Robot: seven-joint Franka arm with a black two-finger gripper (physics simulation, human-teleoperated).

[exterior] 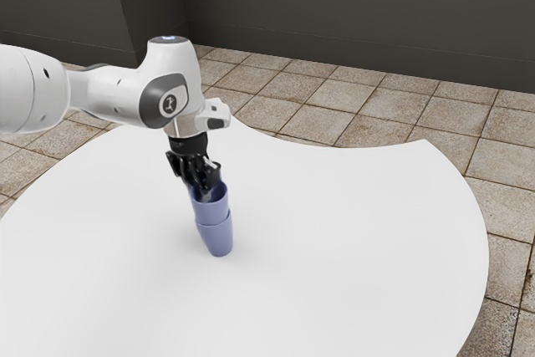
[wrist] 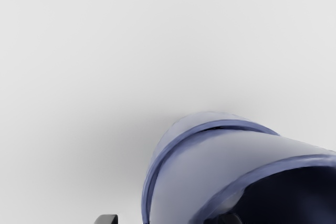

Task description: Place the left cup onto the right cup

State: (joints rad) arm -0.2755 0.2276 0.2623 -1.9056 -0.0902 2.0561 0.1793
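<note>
Blue upper cup [exterior: 209, 201], nested in lower cup [exterior: 219, 237] — 2 stacked

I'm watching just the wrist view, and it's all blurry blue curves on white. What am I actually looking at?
Observer: Two blue cups, stacked. From the side, the upper cup is nested in the lower cup, and the stack stands on its narrow base.
Operator: Where is the robot in all this?
Observer: Its white arm reaches in from the exterior view's left, with the black gripper at the upper cup's rim, above the stack.
Operator: And the white background, is that a wall?
Observer: No, it is a round white table, with a brown tiled floor beyond its edge.
</note>
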